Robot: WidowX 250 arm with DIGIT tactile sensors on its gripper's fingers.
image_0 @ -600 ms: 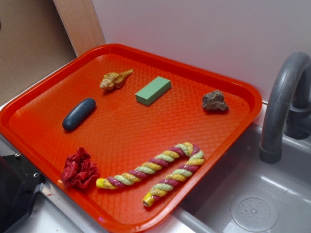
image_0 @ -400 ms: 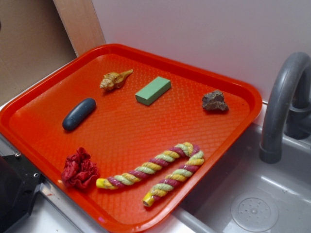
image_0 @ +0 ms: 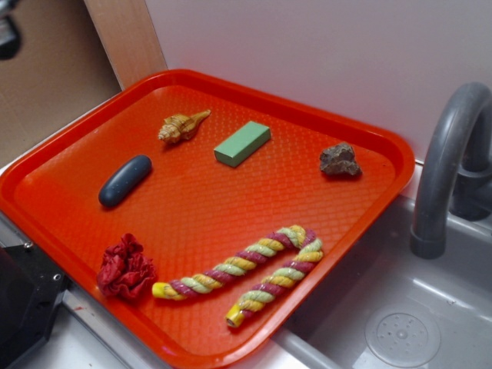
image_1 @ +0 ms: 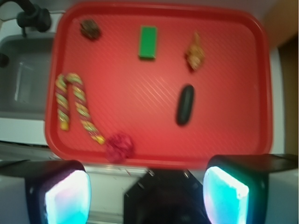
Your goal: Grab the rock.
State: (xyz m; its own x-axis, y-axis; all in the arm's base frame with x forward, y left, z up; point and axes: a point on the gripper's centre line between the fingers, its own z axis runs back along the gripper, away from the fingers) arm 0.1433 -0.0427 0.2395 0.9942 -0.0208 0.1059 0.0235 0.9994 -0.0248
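An orange-red textured plastic tray [image_0: 69, 165] sits beside a grey sink basin [image_0: 400, 323]. Read from the left of the exterior view, it carries: a crumpled dark red cloth scrap [image_0: 125, 267] near the front rim; a smooth dark blue-grey oval pebble [image_0: 124, 180]; a tan spiral seashell [image_0: 181, 126] towards the back; a bent rope twisted of yellow, green and maroon strands [image_0: 244, 274] at the front; a flat green rectangular block [image_0: 242, 143]; and the small jagged brownish-grey rock [image_0: 339, 160]. The rock lies alone near the tray's back right corner, well apart from the block and clear of the rim. A curved grey faucet [image_0: 446, 154] stands to the right of the tray.

The wrist view looks down on the whole tray from high above; here the rock [image_1: 90, 29] appears at the upper left. The gripper [image_1: 147, 186] is well above the tray, its two pale fingertip pads [image_1: 67, 198] spread wide apart with nothing between them. No object is touched.
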